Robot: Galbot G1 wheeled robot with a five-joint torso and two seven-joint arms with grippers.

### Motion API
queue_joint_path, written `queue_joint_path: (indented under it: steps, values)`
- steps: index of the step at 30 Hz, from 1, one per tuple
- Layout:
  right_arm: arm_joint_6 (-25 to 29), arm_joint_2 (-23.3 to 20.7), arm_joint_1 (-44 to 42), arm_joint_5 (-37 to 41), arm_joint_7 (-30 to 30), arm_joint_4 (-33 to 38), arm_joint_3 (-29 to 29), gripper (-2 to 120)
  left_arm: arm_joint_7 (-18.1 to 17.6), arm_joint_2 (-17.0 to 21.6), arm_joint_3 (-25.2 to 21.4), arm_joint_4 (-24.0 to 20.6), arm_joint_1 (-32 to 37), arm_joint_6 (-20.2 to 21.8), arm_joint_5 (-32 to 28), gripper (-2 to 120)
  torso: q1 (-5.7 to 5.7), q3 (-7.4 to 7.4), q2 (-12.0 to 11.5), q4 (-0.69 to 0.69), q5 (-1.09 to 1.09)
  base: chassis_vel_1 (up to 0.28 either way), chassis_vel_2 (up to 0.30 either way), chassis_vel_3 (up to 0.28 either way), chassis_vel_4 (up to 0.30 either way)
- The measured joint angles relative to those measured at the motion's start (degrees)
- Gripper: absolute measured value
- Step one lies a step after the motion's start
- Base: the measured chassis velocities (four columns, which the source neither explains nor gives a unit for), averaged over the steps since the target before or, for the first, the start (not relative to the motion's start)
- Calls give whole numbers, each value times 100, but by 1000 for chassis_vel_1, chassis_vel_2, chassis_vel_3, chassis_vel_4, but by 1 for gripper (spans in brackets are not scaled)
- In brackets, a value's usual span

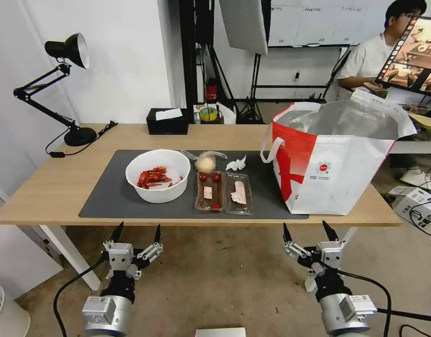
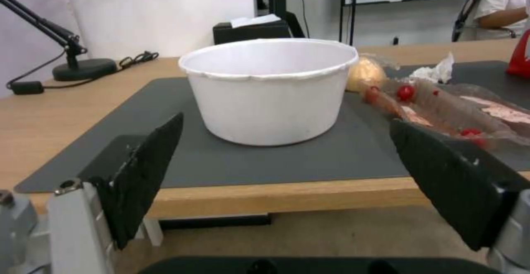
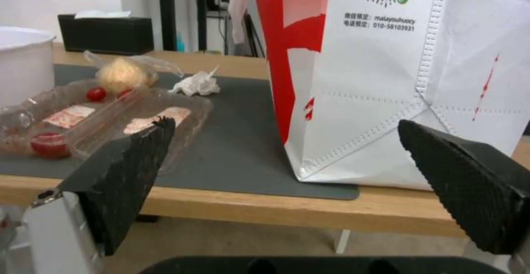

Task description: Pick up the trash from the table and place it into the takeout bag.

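Standing on the tabletop point(image 1: 61, 182), all placed against the grey mat point(image 1: 107, 196):

- Bowl point(image 1: 158, 175), white and round, on the mat's left half, red shellfish scraps inside.
- Tray point(image 1: 223, 193), clear, hinged, lying open on the mat just right of the bowl; small red pieces and pale scraps in it.
- Bun point(image 1: 205, 162) in a clear bag, at the mat's far edge, between bowl and tissue.
- Tissue point(image 1: 236, 164), crumpled, white, at the mat's far edge, right of the bun.
- Bag point(image 1: 337, 164), white and red, foil-lined, upright and open at the top, on the mat's right end and overhanging onto bare wood.
- Tissue box point(image 1: 167, 121), black, beyond the mat's far edge.
- Lamp point(image 1: 68, 49), black, off the mat's far-left corner.

Left gripper point(image 1: 136, 230): below the tabletop's near edge, in front of the bowl, fingers point(image 2: 146, 170) spread, holding nothing.
Right gripper point(image 1: 308, 229): below the near edge, in front of the bag, fingers point(image 3: 124, 170) spread, empty.
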Motion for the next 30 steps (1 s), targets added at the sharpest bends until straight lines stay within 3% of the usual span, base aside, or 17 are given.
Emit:
queue_joint_path:
  steps: [7, 10, 12, 14, 18, 30]
  values:
    - [-211, -193, 126, 195, -1, 19, 44, 100, 0, 5, -105, -47, -34, 152, -225, 100, 0, 0, 0, -2, 0, 0, 0, 0, 0]
    - [-948, -850, 600, 878, -16, 130, 223, 100, -3, 28, -419, -207, -139, 585, -870, 100, 0, 0, 0, 0, 1, 0, 0, 0, 0]
    - [-1136, -1015, 717, 1051, -21, 159, 268, 100, -2, 36, -500, -249, -168, 701, -1046, 100, 0, 0, 0, -1, 1, 0, 0, 0, 0]
    - [-1335, -1293, 941, 1365, -179, 184, 294, 100, -5, 55, -770, -385, -257, 1080, -1603, 100, 1, 1, 0, 2, 0, 0, 0, 0, 0]
    - [-1286, -1272, 967, 1383, -282, 116, 204, 100, 131, 34, -859, -383, -221, 924, -1899, 100, 0, 0, 0, 0, -2, 0, 0, 0, 0]
    - [-1221, -1132, 958, 1314, -225, -87, -10, 100, 198, 19, -855, -316, -127, 802, -1881, 100, 0, 0, 0, 0, 0, 0, 0, 0, 0]
